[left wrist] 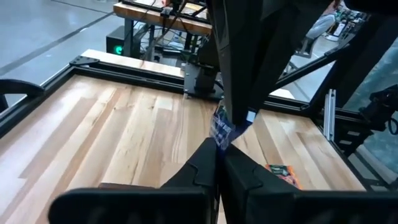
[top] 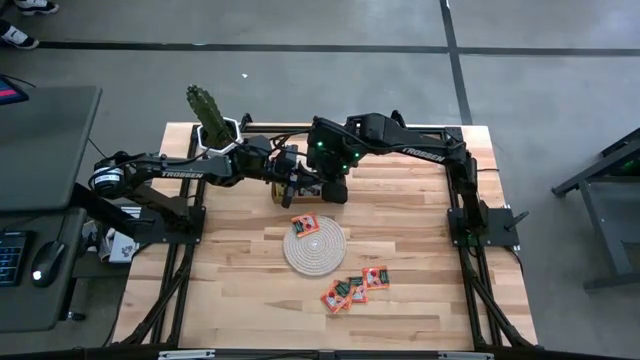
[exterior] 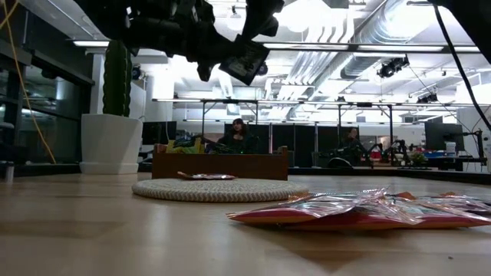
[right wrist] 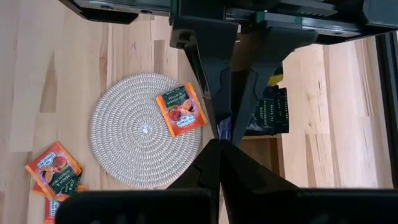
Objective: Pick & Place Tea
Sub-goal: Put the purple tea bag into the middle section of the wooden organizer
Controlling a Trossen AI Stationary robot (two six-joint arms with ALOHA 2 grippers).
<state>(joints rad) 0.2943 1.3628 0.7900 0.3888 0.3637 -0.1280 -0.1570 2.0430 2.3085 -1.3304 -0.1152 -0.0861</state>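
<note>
Both claws are pinched shut on one dark blue sachet (left wrist: 221, 129) held in the air over the wooden tray (right wrist: 258, 149): left claw (top: 290, 184), right claw (top: 318, 186). Handover, I'd judge: one claw must let go cleanly before either arm pulls away. Nearby: orange sachet (right wrist: 180, 110) on the woven mat (top: 314, 248), a pile of sachets (top: 355, 289) on the tabletop (top: 240, 290), cactus pot (top: 212, 118) behind the left arm.
</note>
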